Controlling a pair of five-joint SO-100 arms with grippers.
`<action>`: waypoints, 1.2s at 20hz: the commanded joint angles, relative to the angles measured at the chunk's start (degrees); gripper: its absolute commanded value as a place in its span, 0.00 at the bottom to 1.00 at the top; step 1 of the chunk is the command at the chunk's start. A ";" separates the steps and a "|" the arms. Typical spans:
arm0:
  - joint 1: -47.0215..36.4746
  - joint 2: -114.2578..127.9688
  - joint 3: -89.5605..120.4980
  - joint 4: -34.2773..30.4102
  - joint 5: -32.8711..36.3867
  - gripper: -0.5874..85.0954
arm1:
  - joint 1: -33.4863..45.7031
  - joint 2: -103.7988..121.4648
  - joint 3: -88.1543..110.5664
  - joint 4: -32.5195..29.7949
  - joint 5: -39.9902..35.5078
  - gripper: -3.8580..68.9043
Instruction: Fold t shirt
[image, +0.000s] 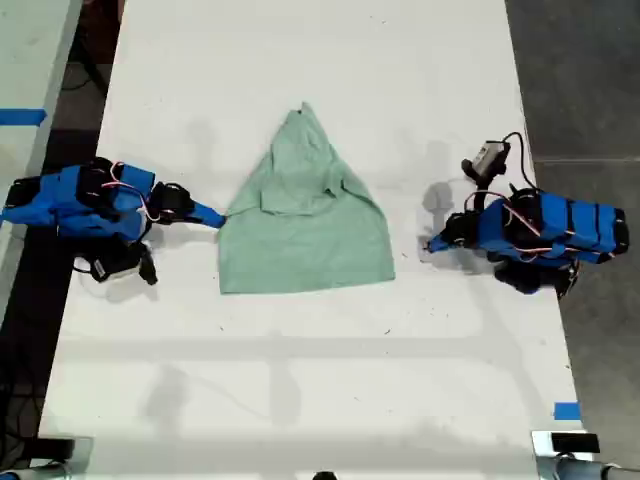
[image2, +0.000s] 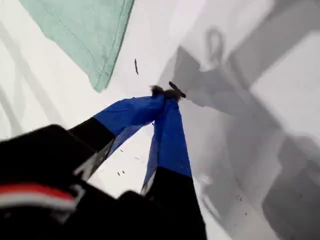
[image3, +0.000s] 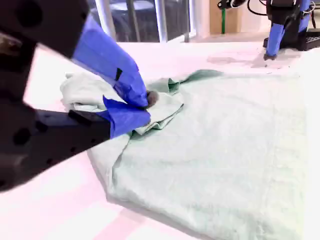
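The pale mint-green t shirt (image: 305, 230) lies flat in the middle of the white table, pointed end far, wide straight hem near. My second gripper (image: 217, 218) sits at the exterior view's left and touches the shirt's side edge. In the second wrist view its blue jaws (image3: 146, 107) stand shut against a folded-in flap of the t shirt (image3: 225, 140); whether cloth is pinched I cannot tell. My first gripper (image: 432, 243), at the exterior view's right, is shut on nothing. Its tip (image2: 165, 94) rests on bare table, apart from the t shirt's hem corner (image2: 85, 30).
The white table (image: 320, 380) runs near to far, with dark floor past its edge on the exterior view's right. A blue tape mark (image: 566, 410) sits near the front corner there. A small module on a cable (image: 490, 155) lies behind the first arm.
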 joint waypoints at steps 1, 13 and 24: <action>-0.09 0.26 -0.09 -0.44 -0.53 0.00 | -3.34 0.53 -4.04 0.88 6.94 0.02; -0.53 0.26 -0.09 -0.44 -0.62 0.00 | -4.13 -29.79 -23.20 -9.23 8.79 0.03; 0.09 0.26 -0.18 -0.35 -0.18 0.00 | -0.18 -102.83 -73.30 -1.05 7.56 0.41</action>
